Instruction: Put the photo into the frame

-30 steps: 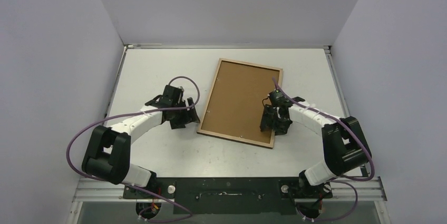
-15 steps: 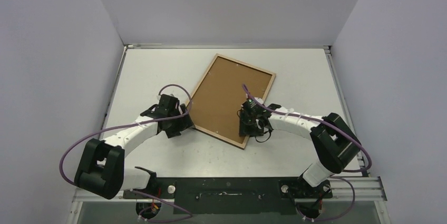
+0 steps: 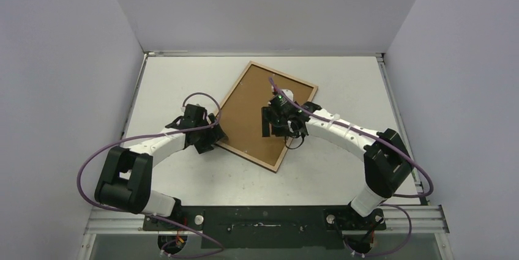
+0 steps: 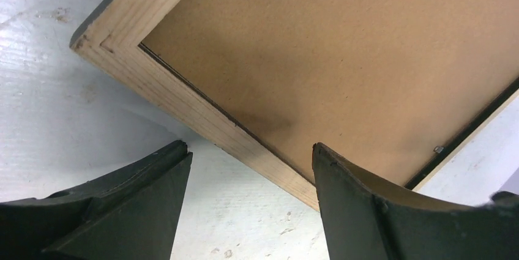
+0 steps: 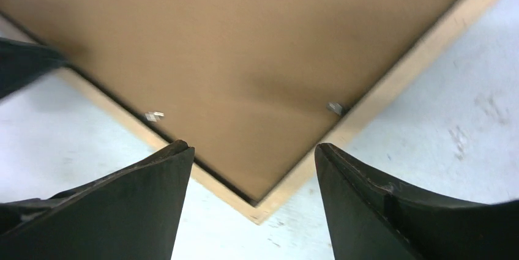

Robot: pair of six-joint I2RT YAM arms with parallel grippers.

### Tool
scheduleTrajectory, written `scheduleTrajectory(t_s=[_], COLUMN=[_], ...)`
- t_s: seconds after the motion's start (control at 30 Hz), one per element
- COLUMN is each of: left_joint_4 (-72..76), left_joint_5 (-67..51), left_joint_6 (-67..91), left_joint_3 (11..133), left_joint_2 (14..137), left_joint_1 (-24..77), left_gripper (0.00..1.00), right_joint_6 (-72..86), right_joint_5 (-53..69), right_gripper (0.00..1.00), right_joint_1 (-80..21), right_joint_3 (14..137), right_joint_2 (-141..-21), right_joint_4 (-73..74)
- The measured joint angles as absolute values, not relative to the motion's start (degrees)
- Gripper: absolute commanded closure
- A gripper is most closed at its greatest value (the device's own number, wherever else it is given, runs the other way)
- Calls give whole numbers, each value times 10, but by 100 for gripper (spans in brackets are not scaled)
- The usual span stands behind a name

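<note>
1. Left gripper (image 4: 248,150), jaws spread and empty, is at the left edge of the thin, light-brown wooden rectangular frame (image 4: 183,106).
2. The frame lies back-up and askew, mid white tabletop (image 3: 183,82), with a plain brown backing board (image 3: 251,113) inside.
3. Right gripper (image 5: 248,150), released, hangs over the board.

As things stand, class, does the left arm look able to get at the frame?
Probably yes: the left gripper hangs open right beside the frame, at its wooden rim, with nothing between them.
</note>
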State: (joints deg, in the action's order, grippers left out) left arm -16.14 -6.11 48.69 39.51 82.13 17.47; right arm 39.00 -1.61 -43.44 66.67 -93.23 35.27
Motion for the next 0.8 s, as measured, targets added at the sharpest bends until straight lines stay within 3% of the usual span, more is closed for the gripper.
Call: scheduleTrajectory(t_s=[0.13,0.23,0.47,0.8], left_joint_4=[-151,-150,-146,-132], left_joint_5=[-69,-77,-103,-150], left_joint_6=[484,476,458,445], left_joint_3=[395,395,395,403], left_joint_2=[825,832,848,875], left_joint_1=[163,150,121,94], left_gripper=[39,46,66,74], right_joint_6=[358,333,305,291], right_joint_5=[24,67,183,289], right_gripper=[46,52,57,59], right_joint_1=[-435,-435,-437,-459], right_joint_3=[734,771,795,815], right_joint_2=[-951,-1006,-1127,-1162], right_joint_4=[329,298,248,217])
